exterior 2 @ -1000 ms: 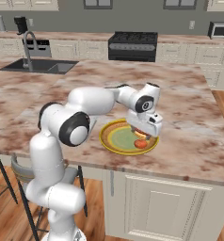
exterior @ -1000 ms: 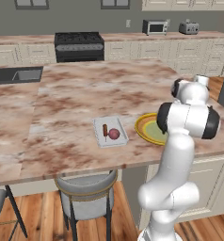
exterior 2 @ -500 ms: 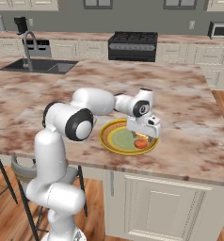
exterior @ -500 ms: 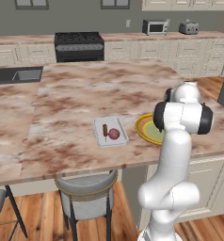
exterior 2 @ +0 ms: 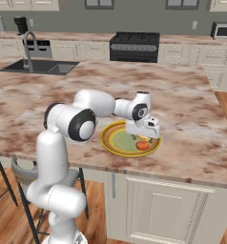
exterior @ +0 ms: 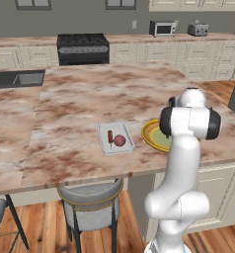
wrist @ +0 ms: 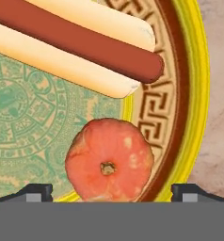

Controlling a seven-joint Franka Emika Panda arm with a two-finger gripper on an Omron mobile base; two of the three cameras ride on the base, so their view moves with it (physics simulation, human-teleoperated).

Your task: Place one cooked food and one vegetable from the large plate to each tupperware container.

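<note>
Hand view: tomato (wrist: pixel 109 166) between parted fingertips (wrist: pixel 38 192) (on large plate (wrist: pixel 196 94))

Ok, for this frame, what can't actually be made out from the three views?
- Left base view: the robot's own arm covers most of the large plate and the food on it.
- Left base view: the two items in the tupperware container are too small to identify.
- Hand view: the hot dog runs off the left edge.
</note>
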